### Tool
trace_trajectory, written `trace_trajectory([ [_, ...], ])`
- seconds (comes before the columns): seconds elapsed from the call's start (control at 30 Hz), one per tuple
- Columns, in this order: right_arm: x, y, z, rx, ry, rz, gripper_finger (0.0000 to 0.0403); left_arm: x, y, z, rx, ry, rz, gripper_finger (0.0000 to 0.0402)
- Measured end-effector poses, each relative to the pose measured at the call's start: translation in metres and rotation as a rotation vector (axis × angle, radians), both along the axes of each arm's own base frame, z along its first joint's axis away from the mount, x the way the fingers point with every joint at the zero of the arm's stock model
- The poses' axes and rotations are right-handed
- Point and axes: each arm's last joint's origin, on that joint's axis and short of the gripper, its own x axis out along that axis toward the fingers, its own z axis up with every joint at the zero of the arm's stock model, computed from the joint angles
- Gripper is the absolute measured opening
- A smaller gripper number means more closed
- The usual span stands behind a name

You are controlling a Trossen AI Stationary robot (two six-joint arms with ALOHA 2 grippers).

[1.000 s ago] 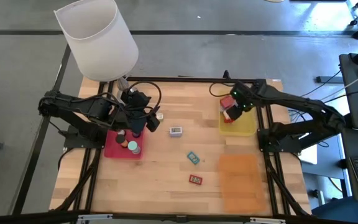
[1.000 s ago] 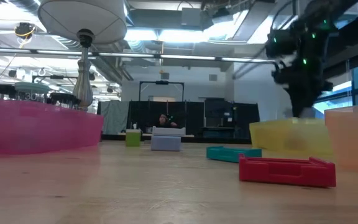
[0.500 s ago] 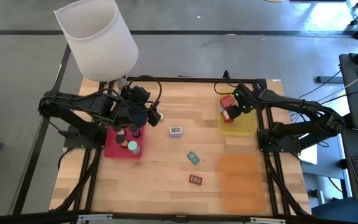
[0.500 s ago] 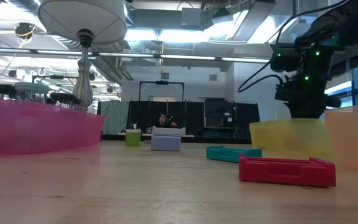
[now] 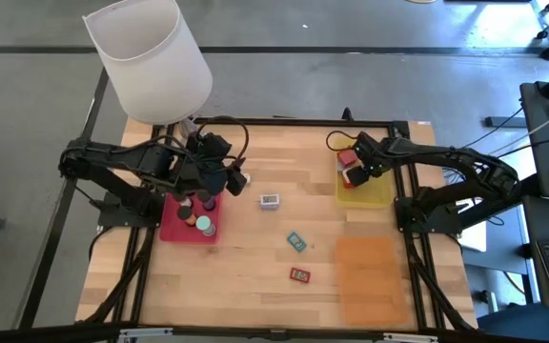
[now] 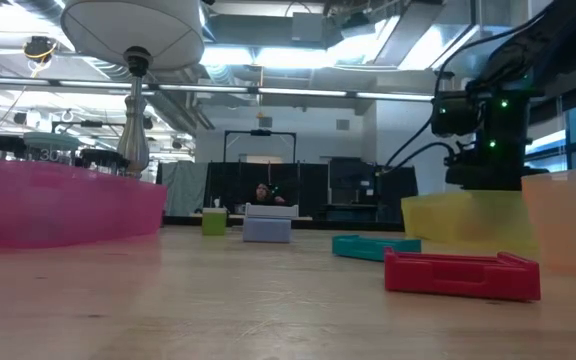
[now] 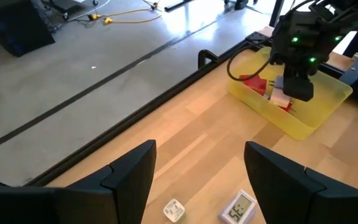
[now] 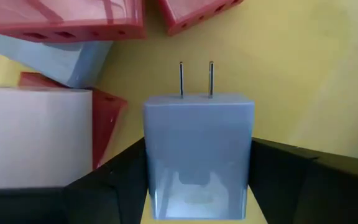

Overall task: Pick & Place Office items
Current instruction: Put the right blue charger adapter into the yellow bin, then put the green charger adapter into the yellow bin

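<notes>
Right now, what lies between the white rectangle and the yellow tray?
Only bare wood, in the high view, between the white rectangle and the yellow tray.

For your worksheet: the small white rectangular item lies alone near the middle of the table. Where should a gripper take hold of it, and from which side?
Grip the white item across its two longer edges, coming straight down from above. It seems to lie flat on the wooden table, and its tall sides offer opposing faces, and nothing stands close beside it; the teal item lies well apart.
</notes>
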Motion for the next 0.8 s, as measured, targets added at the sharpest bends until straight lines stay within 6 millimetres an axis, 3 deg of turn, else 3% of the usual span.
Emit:
trace_trajectory([
  [0.27, 0.0018, -0.0015, -0.0047, 0.007, 0.015, 0.0, 0.0229, 0.0, 0.0, 0.0, -0.001, 0.0, -0.001, 0.0242],
  [0.67, 0.002, -0.0018, -0.0047, 0.002, 0.014, -0.005, 0.03, 0.0, 0.0, 0.0, -0.001, 0.0, -0.001, 0.0242],
  [0.8, 0.0042, -0.0034, 0.0038, 0.014, 0.03, -0.006, 0.0318, 0.0, 0.0, 0.0, -0.001, 0.0, -0.001, 0.0242],
])
